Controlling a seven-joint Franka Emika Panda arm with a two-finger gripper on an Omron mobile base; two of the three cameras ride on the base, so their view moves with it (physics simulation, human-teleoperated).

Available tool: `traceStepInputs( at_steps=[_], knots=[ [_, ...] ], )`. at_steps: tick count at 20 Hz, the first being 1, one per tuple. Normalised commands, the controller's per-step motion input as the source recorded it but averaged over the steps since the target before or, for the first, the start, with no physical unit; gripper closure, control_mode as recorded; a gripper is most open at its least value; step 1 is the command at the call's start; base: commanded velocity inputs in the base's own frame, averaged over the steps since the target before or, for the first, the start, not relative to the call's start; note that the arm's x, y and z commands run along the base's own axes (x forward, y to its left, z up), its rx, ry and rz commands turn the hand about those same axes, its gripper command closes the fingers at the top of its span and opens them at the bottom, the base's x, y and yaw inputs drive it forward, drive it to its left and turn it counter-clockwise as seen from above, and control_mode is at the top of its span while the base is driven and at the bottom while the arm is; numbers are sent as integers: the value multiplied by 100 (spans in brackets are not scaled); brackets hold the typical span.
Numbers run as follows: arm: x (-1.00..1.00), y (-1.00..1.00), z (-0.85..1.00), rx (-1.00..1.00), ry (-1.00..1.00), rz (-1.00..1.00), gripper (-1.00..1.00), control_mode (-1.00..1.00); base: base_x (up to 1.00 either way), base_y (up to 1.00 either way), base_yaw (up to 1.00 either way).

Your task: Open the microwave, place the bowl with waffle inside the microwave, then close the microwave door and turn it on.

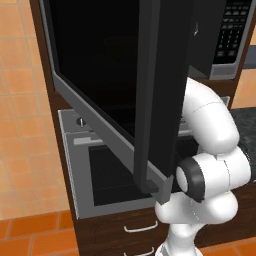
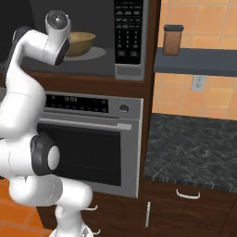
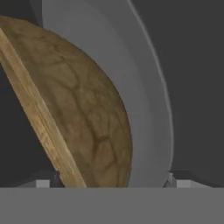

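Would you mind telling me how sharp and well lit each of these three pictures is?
Left base view: the microwave door is a flat black mass, no glare, detail lost. Right base view: evenly lit and crisp; the bowl with waffle and turntable read clearly inside the dim microwave cavity. Hand view: the bowl's wood grain is soft, being very close.

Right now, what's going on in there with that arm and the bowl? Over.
Jaws open, astride the small tan wooden bowl. Bowl sits on the grey turntable inside the black-fronted microwave. Wide black glass door hangs open beside the arm.
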Motion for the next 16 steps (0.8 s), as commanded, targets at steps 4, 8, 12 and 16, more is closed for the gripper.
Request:
traceStepInputs(
  at_steps=[4,8,12,16],
  knots=[
    [-80,-62,26,-1,-3,3,-100,-100,0,0,0],
    [-100,-53,35,-8,-14,18,-100,-100,0,0,0],
    [-100,-44,7,-11,-13,21,-100,-100,0,0,0],
    [-100,-24,-13,-7,-17,18,100,-100,0,0,0]
  ],
)
